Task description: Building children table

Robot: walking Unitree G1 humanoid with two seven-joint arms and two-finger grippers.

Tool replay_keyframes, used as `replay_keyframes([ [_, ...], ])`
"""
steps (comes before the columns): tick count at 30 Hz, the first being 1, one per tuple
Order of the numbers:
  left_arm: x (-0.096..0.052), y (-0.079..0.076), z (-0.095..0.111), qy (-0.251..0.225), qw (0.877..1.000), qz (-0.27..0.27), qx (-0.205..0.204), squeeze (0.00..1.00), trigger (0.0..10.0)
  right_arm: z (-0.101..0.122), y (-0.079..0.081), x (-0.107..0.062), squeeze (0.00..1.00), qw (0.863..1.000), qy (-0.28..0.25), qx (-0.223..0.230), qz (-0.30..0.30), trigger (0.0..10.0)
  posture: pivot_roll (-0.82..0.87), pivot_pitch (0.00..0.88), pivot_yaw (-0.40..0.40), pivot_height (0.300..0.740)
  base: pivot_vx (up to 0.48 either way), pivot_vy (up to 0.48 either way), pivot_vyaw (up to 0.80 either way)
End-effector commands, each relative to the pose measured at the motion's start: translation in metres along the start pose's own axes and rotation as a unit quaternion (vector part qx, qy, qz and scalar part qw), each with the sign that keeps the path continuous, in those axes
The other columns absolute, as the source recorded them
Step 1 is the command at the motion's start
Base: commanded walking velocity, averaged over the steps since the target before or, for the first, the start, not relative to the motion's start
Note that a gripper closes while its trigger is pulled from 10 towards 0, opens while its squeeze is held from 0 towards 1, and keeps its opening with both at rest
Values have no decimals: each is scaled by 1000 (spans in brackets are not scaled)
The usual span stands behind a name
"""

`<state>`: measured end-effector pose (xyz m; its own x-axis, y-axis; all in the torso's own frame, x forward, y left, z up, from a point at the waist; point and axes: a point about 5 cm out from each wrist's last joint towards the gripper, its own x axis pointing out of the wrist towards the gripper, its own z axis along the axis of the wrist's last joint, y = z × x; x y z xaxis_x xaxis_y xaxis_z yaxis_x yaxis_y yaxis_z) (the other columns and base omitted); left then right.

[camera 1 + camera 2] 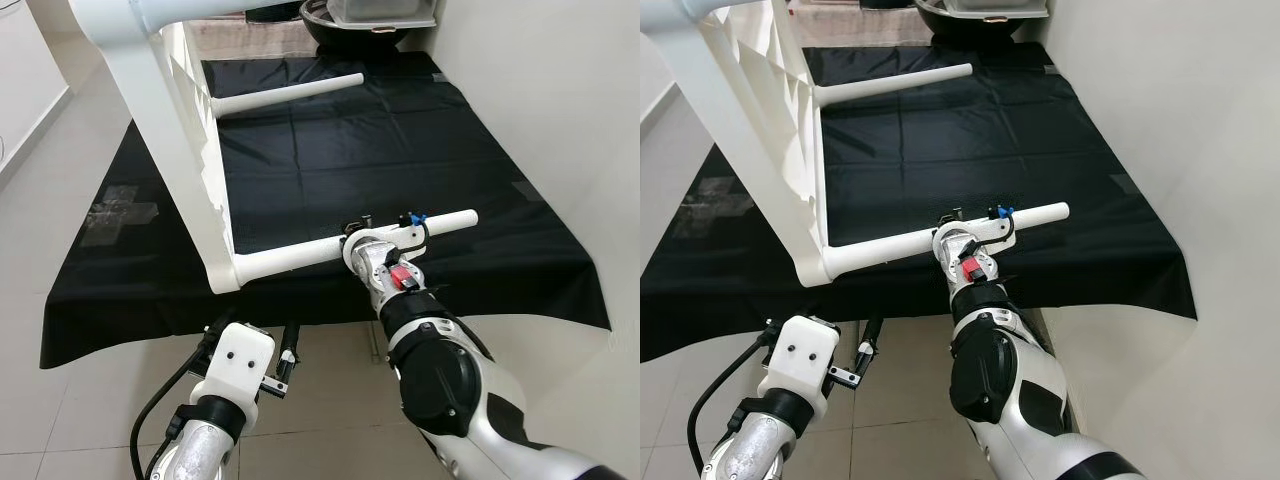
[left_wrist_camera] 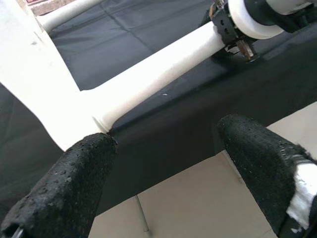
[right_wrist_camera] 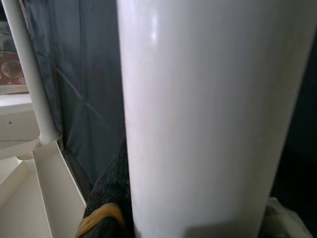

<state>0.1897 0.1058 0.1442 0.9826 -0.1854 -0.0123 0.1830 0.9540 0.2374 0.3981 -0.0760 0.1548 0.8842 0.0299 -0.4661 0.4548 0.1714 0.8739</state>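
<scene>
Left gripper (image 1: 283, 352) hangs low at the near left, fingers apart, empty, short of the black sheet (image 1: 330, 150). Table top (image 1: 170, 130) lies on its side, far left. Near leg (image 1: 330, 250) juts right from its corner; right gripper (image 1: 385, 228) clamped round it. Step looks like seating that leg; next probably twisting or pushing it home

Qty: white table top (image 1: 170, 120), on its side – 1. White legs fitted – 3: near leg (image 1: 300, 258), far leg (image 1: 290, 92), upper leg. Black cloth (image 1: 400, 160) – 1. Dark basin (image 1: 350, 35) at back – 1. Grippers – 2: left gripper (image 2: 168, 173), right gripper (image 1: 385, 232).
</scene>
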Motion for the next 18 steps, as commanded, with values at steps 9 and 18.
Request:
replay_keyframes([
  [9,-2,0,-1,3,1000,2,5,0,10000,-16,21,-6,1000,999,8,46,21,10000,151,100,-54,740,0,0,0],
  [18,-2,-1,-1,3,1000,2,4,0,10000,-14,16,-6,0,1000,5,31,4,10000,146,106,-57,740,0,0,0],
])
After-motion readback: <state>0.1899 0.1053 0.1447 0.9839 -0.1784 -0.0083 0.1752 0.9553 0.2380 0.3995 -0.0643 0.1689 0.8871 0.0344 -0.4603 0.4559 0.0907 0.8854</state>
